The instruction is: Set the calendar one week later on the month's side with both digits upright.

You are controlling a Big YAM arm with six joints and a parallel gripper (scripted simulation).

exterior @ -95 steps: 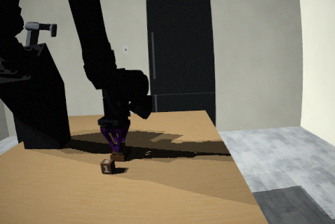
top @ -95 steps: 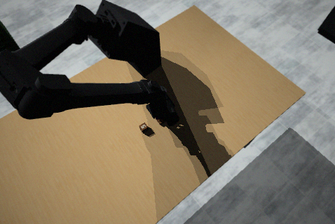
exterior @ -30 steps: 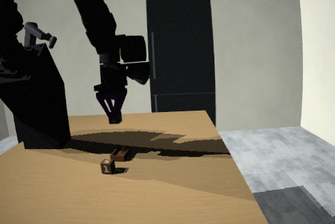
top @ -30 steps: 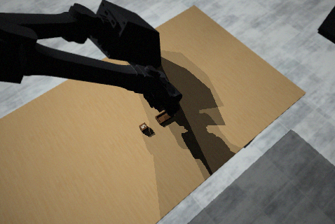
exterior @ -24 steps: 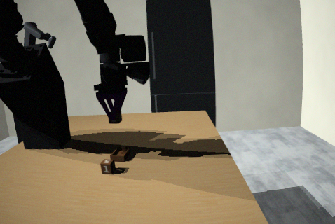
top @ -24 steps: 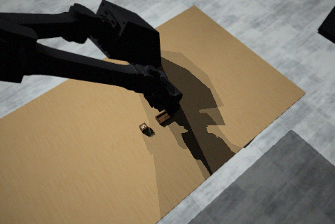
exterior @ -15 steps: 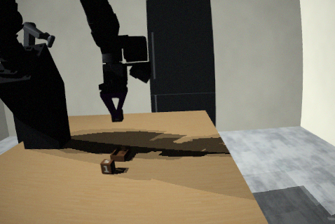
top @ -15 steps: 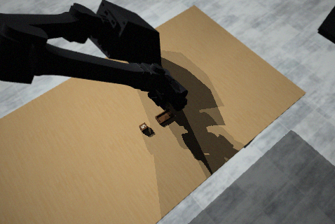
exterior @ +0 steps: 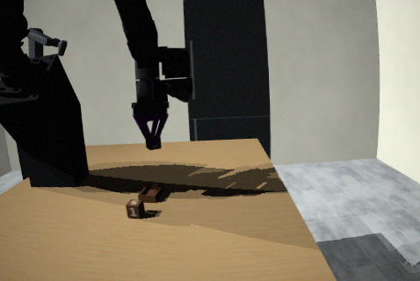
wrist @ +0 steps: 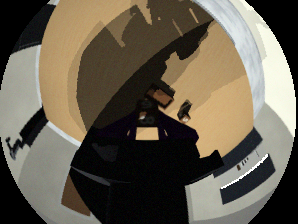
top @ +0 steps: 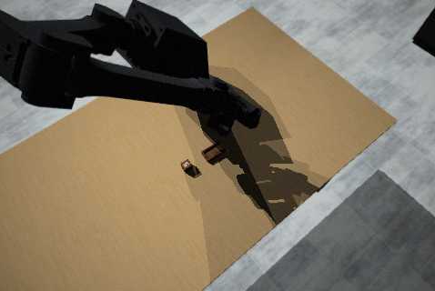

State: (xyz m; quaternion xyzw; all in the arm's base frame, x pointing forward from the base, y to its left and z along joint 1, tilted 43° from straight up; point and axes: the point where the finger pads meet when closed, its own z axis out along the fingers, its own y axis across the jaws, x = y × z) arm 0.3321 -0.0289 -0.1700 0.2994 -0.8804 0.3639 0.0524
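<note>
The gripper (exterior: pixel 153 141) holds one cube (exterior: pixel 153 143) high above the tray (exterior: pixel 150 193).

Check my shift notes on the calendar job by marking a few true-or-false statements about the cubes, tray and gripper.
1. The gripper hangs above the table, shut on a cube. True.
2. Both cubes stand in the tray. False: the tray holds none.
3. One cube stands on the table beside the tray. True.
4. That cube's face toward the exterior camera reads 7. False: it reads 1.
</note>
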